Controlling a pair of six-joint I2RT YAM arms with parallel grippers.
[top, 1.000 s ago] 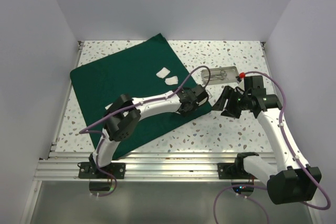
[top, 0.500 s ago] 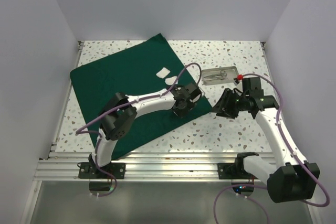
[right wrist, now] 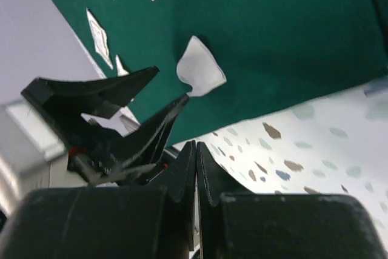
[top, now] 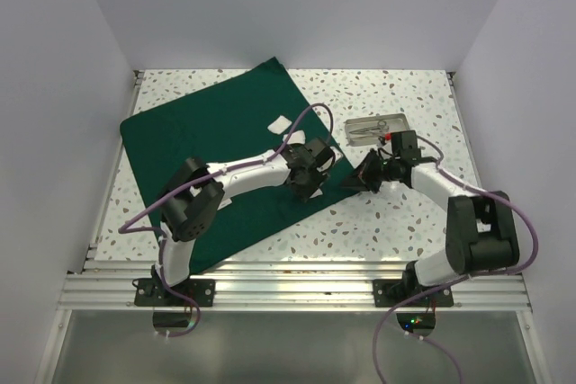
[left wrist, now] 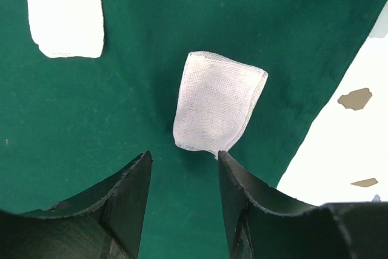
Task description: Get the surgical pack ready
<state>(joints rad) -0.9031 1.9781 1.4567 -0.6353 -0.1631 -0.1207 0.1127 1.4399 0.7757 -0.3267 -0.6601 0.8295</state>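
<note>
The dark green drape (top: 207, 141) lies flat and skewed on the tabletop, one corner toward the far edge. I see a white gauze pad (left wrist: 219, 102) flat near its right edge, with a white packet (left wrist: 63, 10) close by. The shallow steel tray (top: 373, 119) sits on bare tabletop beyond that edge and holds scissor-like instruments (top: 369, 129).

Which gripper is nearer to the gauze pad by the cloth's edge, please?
Left. The left gripper has the gauze pad just beyond its open fingertips; the right gripper sits shut, farther off, near the cloth edge.
</note>
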